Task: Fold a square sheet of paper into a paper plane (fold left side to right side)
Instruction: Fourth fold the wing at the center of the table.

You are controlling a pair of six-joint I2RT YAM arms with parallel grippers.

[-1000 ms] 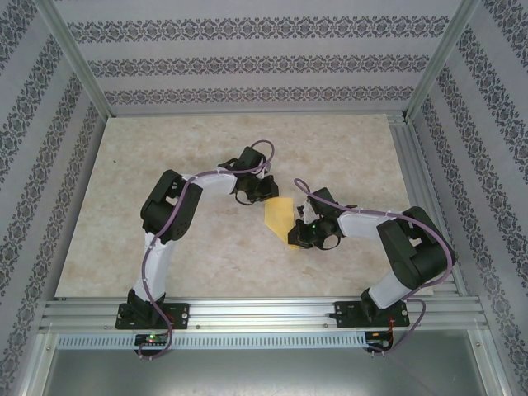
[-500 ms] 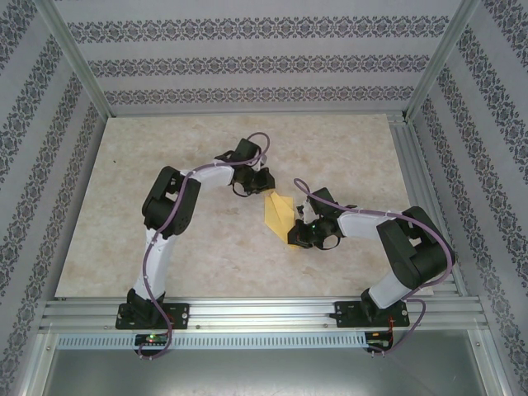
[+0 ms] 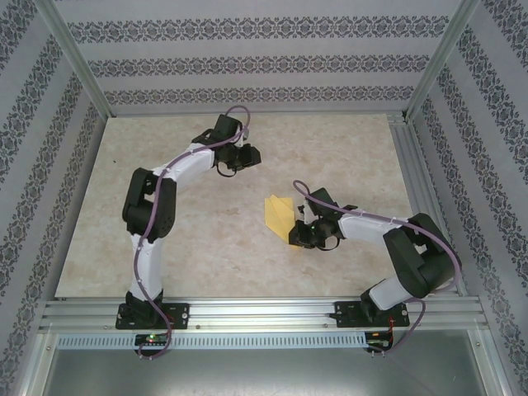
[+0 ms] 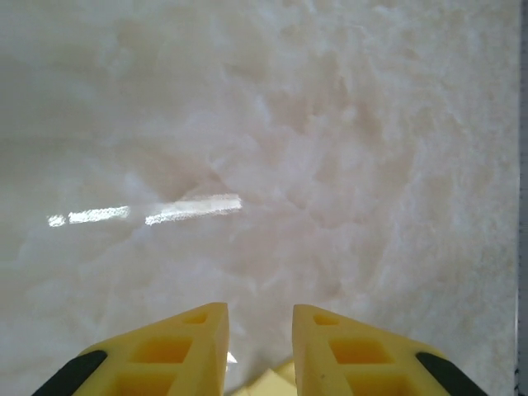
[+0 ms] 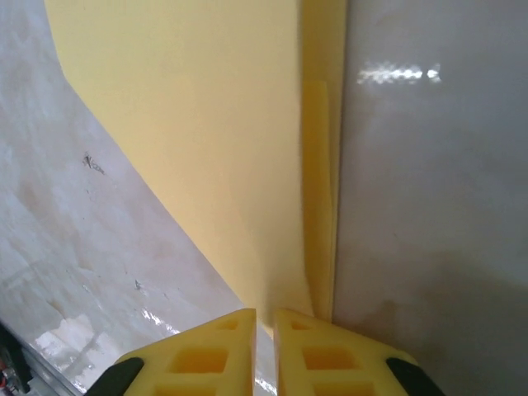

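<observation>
**Right gripper** (image 5: pixel 264 315): The jaws are drawn to a narrow slit and the near tip of the paper runs down into it. I cannot tell whether the pads pinch the sheet or stand just clear of it. The gripper sits low over the table, at the paper's near end.

**Left gripper** (image 4: pixel 258 313): The jaws are a little apart with nothing between them. It hangs above bare table, far-left of the paper and well apart from it.

**Paper** (image 3: pixel 279 216): A yellow sheet, already creased to a pointed shape, lies flat just beside the right gripper. The right wrist view shows one broad face and a narrow doubled strip (image 5: pixel 318 206) along its right edge.

**Table** (image 3: pixel 346 157): A pale marbled top.

**Step in hand (judged):** Laying the left side over the right.

**Handling notes:**
- Keep the near end anchored so the sheet cannot slide.
- Take the left edge by its corner only.
- Carry it over until the edges meet.
- Press along the centre line outward from the point.
- Thin paper will skew if it is dragged.
</observation>
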